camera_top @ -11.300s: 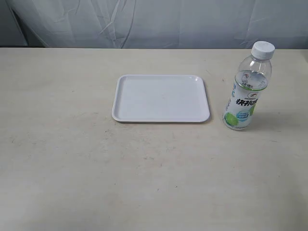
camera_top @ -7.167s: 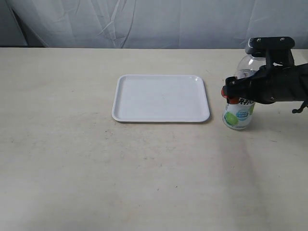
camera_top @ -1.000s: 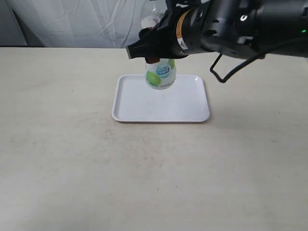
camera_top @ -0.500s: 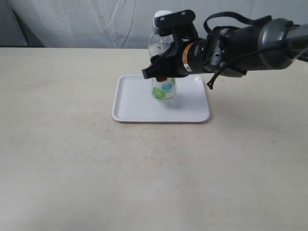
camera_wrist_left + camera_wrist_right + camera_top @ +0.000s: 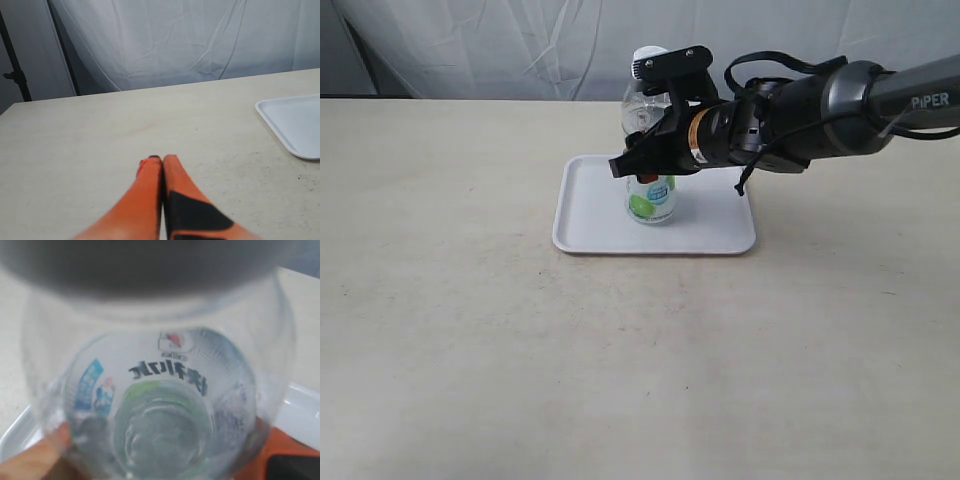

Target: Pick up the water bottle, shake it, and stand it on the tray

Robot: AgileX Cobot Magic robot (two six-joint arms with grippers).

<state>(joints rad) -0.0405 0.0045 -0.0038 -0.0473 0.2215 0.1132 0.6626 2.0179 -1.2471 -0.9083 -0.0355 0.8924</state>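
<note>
Right claw around water bottle

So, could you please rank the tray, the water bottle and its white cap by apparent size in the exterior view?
Largest: tray.
Next: water bottle, partly hidden.
Smallest: white cap.

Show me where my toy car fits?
In the exterior view, the table is bare on the near side of the tray and to its left. The tray's middle is crowded: the right gripper holds the water bottle there.
</note>
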